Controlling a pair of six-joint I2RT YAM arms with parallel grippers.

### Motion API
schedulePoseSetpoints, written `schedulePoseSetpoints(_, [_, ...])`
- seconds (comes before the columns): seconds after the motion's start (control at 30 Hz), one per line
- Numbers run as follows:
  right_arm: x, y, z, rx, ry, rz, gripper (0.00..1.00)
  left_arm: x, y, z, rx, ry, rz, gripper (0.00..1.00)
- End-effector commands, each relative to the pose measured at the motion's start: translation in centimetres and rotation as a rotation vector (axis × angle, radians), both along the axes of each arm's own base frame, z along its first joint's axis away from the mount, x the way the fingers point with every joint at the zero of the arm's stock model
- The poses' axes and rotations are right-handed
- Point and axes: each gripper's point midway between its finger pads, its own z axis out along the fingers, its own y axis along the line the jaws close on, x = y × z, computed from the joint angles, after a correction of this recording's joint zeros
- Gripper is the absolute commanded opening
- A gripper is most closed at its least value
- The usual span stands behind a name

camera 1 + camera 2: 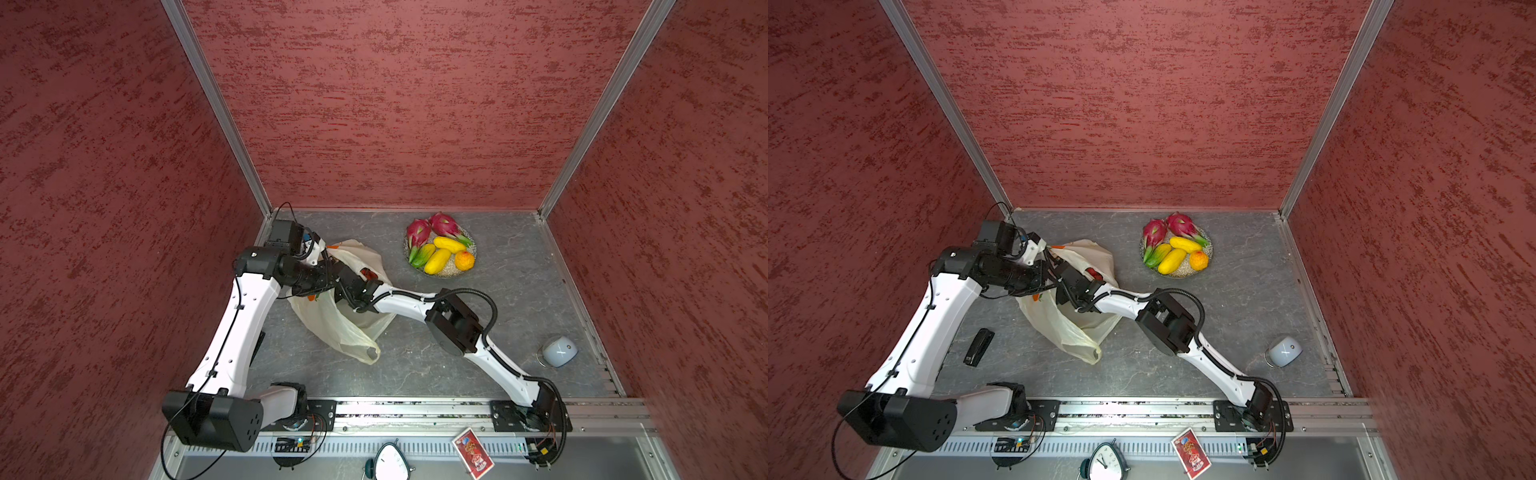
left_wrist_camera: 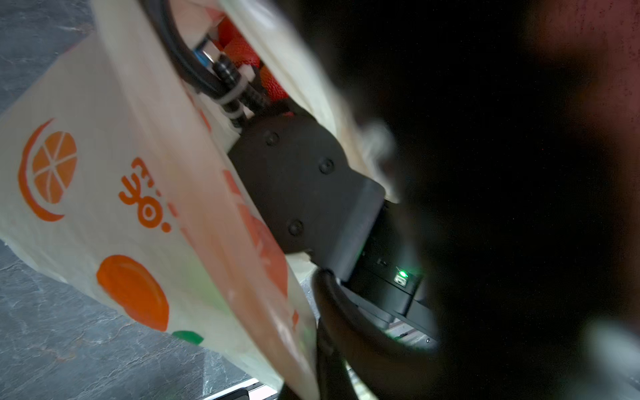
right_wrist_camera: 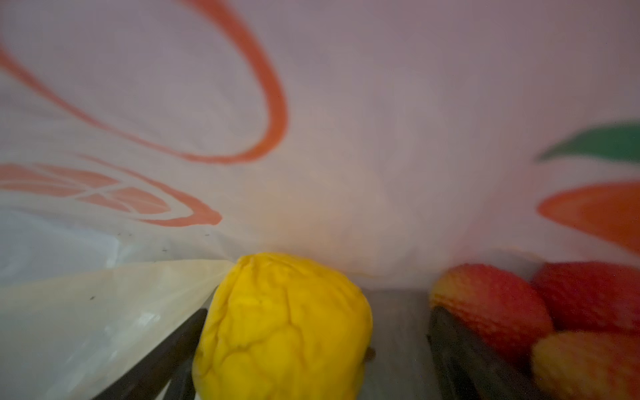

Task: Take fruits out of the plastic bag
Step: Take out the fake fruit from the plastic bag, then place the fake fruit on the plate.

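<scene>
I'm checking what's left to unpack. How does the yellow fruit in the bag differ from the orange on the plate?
Place: the yellow fruit lies inside the bag; the orange sits on the plate.
Colour: the yellow fruit is plain yellow; the orange is orange with yellow patches.
Handling: the yellow fruit lies between the fingers of the open right gripper; no gripper is at the orange.
Both look roundish.

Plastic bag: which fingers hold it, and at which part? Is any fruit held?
The left fingers are shut on the plastic bag at its upper edge, by the opening. The right fingers stand open around the yellow fruit, gripping nothing.
</scene>
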Motion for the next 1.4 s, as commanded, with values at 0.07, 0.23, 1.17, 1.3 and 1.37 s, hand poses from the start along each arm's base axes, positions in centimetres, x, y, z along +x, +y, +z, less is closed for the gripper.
schedulePoseSetpoints(0.07, [0.8,0.7,-0.8,-0.002,0.0,-0.018,0.89,-2.2,-1.0,0.3,-0.037,0.054,-0.052,0.08])
schedulePoseSetpoints(0.23, [0.1,-0.1,-0.6,-0.02,0.013,-0.01,0.6,-1.9,-0.2,-0.2,-0.003,0.06,-0.012,0.08])
schedulePoseSetpoints(1.17, [-9.4,-29.1,24.8,0.294,0.036,-0.14,0.49,0.2,1.5,-0.9,-0.131,-0.051,0.139,0.08])
schedulePoseSetpoints(1.3, [-3.4,-37.6,19.9,0.17,0.176,-0.416,0.51,-0.7,0.2,-0.6,-0.212,-0.072,0.111,0.1])
schedulePoseSetpoints(1.37, [-1.5,-40.0,17.4,0.134,0.248,-0.487,0.52,-1.1,-0.3,-0.6,-0.233,-0.079,0.103,0.1])
